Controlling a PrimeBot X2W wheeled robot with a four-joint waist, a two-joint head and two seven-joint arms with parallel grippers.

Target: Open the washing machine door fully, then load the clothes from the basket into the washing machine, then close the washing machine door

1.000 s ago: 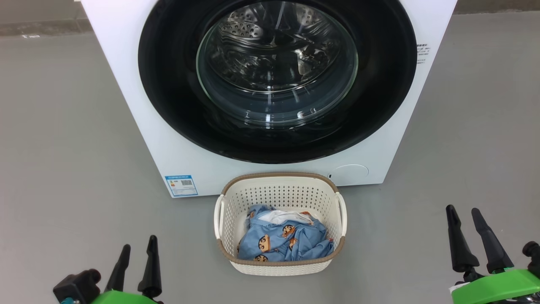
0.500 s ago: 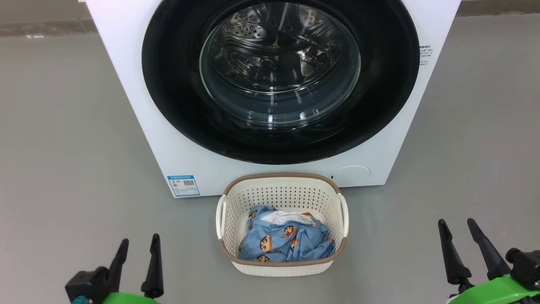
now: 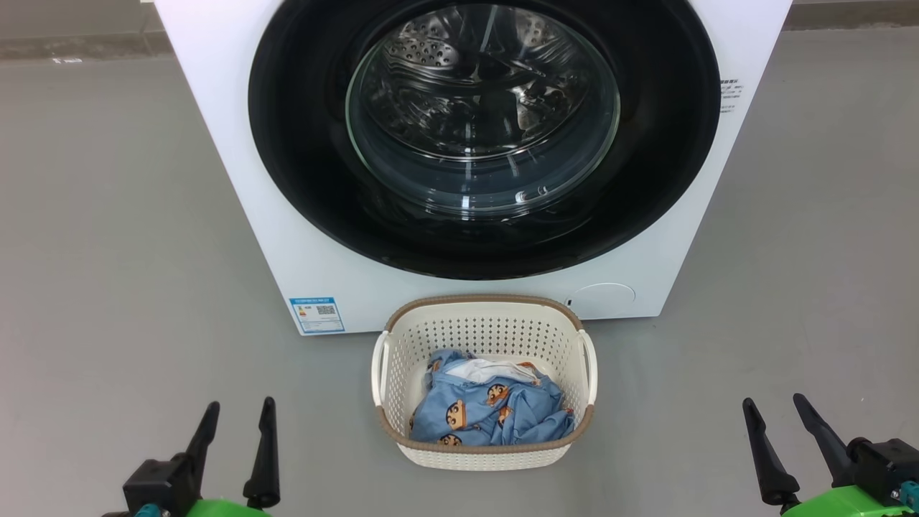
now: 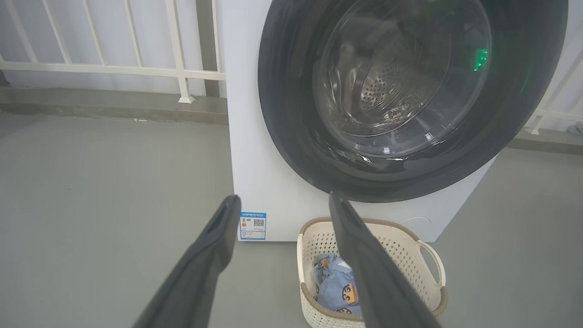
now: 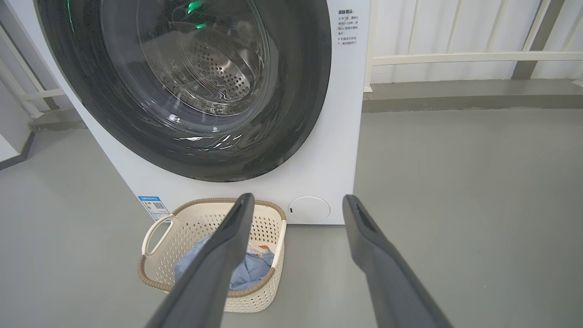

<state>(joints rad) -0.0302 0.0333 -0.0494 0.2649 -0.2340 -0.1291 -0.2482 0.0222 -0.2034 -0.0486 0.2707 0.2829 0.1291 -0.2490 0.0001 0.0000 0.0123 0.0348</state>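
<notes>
Washing machine door [image 3: 482,115], just behind basket [image 3: 402,337], is shut. Left gripper [image 3: 240,403] & right gripper [image 3: 772,400] sit each side of basket, fingers spread, empty. Best, I think: hook door rim edge, swing slow over basket.

Grey floor [image 3: 108,215]; white railing [image 4: 114,68] behind.

A blue QR-code label [image 3: 316,315] is being displayed on the washer [image 3: 287,244], below the door's [image 3: 481,115] left side; small print [image 5: 347,27] right of the door is being rendered illegibly.
</notes>
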